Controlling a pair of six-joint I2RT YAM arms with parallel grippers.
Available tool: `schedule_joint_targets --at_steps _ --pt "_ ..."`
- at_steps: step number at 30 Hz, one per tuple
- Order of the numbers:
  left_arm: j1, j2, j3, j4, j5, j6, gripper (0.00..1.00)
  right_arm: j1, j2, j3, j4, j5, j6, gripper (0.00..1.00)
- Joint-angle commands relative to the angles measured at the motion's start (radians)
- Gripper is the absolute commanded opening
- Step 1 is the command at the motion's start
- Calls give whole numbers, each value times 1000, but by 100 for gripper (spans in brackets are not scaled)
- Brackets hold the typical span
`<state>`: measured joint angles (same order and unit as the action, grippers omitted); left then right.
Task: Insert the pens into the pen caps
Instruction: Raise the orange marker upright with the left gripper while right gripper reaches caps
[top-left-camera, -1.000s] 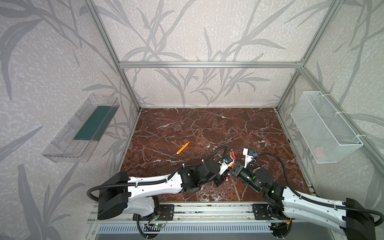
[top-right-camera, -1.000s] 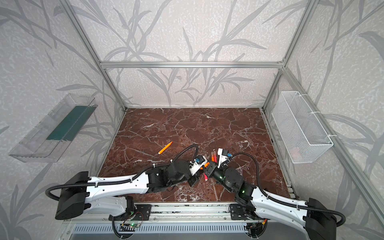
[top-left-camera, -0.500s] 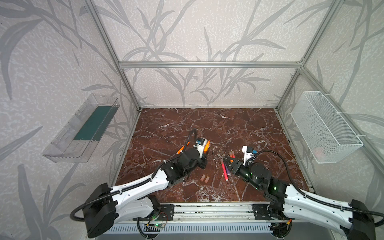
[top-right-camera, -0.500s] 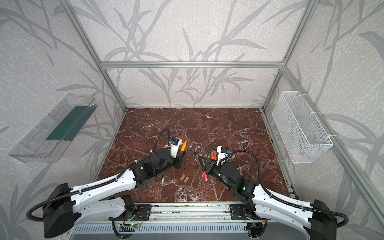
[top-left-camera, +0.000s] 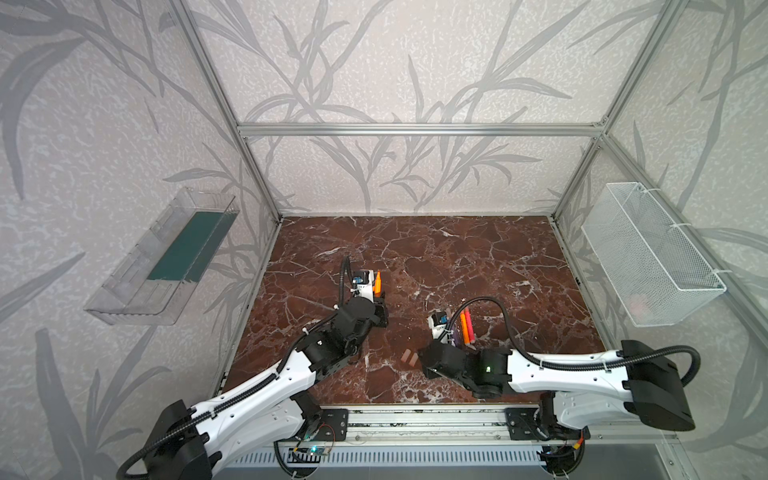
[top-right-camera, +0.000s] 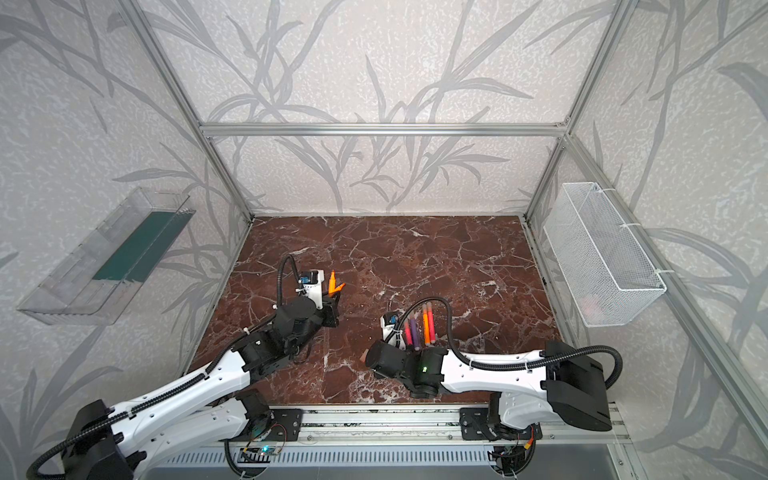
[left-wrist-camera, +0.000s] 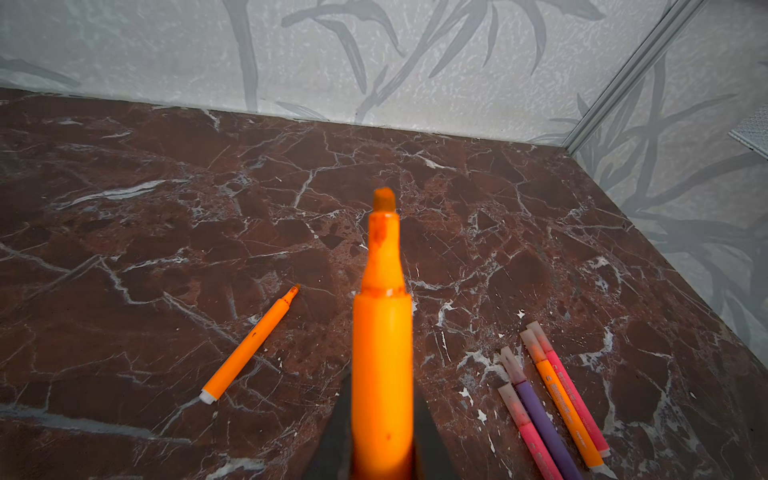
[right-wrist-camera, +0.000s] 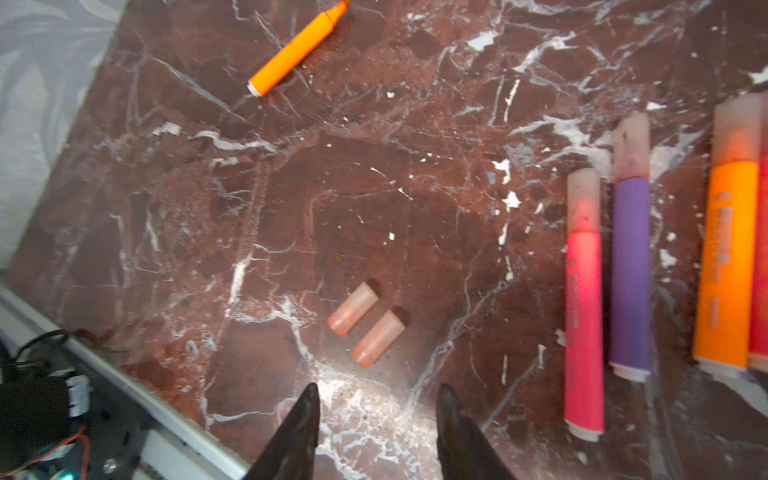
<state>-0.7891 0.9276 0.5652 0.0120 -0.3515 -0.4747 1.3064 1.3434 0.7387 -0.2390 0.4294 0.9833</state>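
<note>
The orange pen, clenched in the left fingers at lower centre of the left wrist view, needs capping, so the released right fingers should straddle the nearer cap squarely.

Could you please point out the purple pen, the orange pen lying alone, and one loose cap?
purple pen (right-wrist-camera: 631, 270), right wrist view, middle of its barrel.
orange pen lying alone (right-wrist-camera: 291, 54), right wrist view, middle of its barrel.
loose cap (right-wrist-camera: 353, 308), right wrist view, middle of its side.
</note>
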Motion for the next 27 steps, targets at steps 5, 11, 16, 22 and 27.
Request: schedule_joint_targets --at_steps 5,11,16,22,27 --pt "3 -11 -14 -12 -31 -26 0 17 69 31 -49 27 0 45" --pt "3 -19 -14 -14 -35 -22 0 32 177 102 -53 10 -12 46" --pt "4 -23 -14 -14 -29 -19 0 35 249 143 -64 22 -11 45" --pt "4 -23 -14 -10 -18 -17 0 35 329 199 -120 53 9 46" --pt "3 -23 -14 -11 -16 -17 0 35 389 223 -119 45 10 46"
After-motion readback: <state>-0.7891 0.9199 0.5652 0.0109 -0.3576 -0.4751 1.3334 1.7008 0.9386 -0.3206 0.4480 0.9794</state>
